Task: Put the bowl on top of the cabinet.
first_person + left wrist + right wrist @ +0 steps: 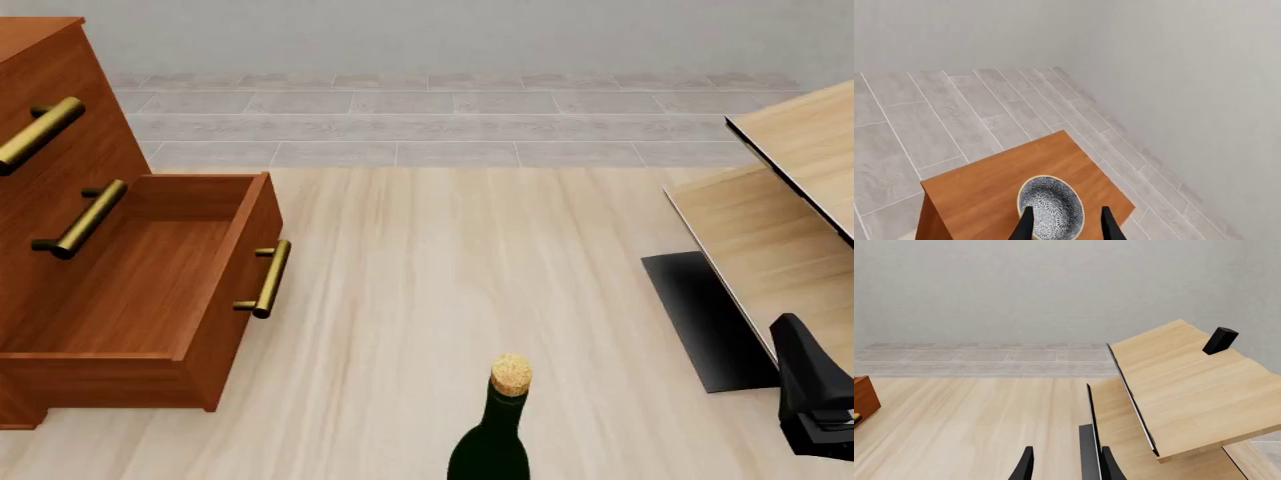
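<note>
The speckled grey-white bowl (1051, 205) rests upright on the reddish-brown top of the cabinet (987, 182), near one corner. My left gripper (1067, 226) hovers over it, open. One of its fingers (1026, 224) lies in front of the bowl's inside, and the other stands just outside the rim. In the front view the cabinet (60, 110) is at the far left with its lowest drawer (147, 290) pulled out and empty. The bowl and the left gripper are out of sight there. My right gripper (1067, 466) is open and holds nothing, close to the pale furniture.
A dark green corked bottle (494, 435) stands at the near middle. Pale light-wood furniture with black edging (787, 200) fills the right side, with a small black block (1219, 340) on top. Part of my right arm (814, 395) shows at the lower right. A grey tiled floor lies beyond.
</note>
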Robot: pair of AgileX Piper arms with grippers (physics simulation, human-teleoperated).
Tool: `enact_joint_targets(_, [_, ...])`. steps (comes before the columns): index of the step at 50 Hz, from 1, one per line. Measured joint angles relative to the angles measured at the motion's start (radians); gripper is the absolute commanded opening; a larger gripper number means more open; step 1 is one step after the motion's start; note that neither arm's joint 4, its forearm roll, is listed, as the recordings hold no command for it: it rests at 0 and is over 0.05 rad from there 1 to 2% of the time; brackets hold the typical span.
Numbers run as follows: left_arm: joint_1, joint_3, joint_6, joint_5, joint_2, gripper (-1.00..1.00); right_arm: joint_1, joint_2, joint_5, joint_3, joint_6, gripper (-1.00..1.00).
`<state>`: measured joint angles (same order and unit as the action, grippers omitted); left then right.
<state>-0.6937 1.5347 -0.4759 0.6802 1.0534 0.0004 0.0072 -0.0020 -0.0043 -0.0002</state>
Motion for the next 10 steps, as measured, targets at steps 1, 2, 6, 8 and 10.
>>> enact_joint_targets(1, [-0.001, 0.002, -0.001, 0.0, -0.002, 1.0, 0.0, 0.0, 0.0, 0.0, 0.0, 1.0])
enact_joint_targets(2, [-0.001, 0.005, -0.002, 0.001, -0.004, 1.0, 0.0, 0.0, 0.0, 0.0, 0.0, 1.0])
enact_joint_targets(6, [-0.001, 0.013, -0.006, 0.004, -0.011, 1.0, 0.0, 0.0, 0.0, 0.0, 0.0, 1.0])
enact_joint_targets(8, [-0.001, 0.017, -0.008, 0.004, -0.015, 1.0, 0.0, 0.0, 0.0, 0.0, 0.0, 1.0])
enact_joint_targets(10, [0.0, 0.02, -0.01, 0.005, -0.018, 1.0, 0.0, 0.0, 0.0, 0.0, 0.0, 1.0])
